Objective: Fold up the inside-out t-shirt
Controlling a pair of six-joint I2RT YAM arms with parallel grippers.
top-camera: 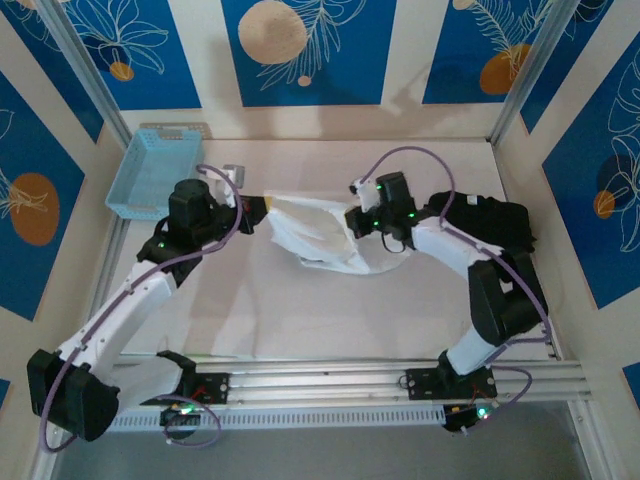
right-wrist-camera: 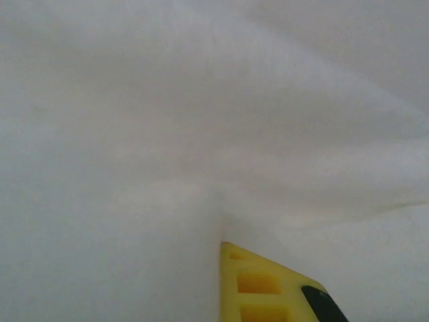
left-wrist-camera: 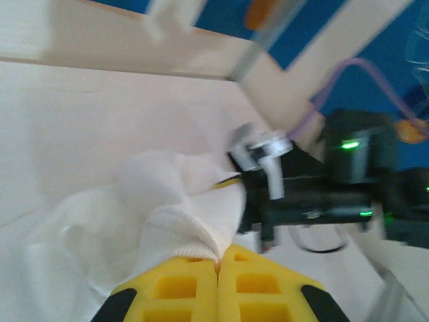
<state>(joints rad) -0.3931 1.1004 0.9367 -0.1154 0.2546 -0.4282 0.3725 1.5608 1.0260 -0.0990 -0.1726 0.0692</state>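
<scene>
top: t-shirt (top-camera: pixel 320 235) held up off the table (top-camera: pixel 300 310), between my left pincer (top-camera: pixel 262 212) and right pincer (top-camera: pixel 352 218) | left wrist: left pincer (left-wrist-camera: pixel 218 258) clamped tight on the t-shirt (left-wrist-camera: pixel 134 201) hem | right wrist: right pincer (right-wrist-camera: pixel 222 247) closed, pinching a t-shirt (right-wrist-camera: pixel 201 134) fold

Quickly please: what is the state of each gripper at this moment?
Left gripper: closed, pinching the thin white cotton t-shirt.
Right gripper: closed, apparently on the same t-shirt.
</scene>
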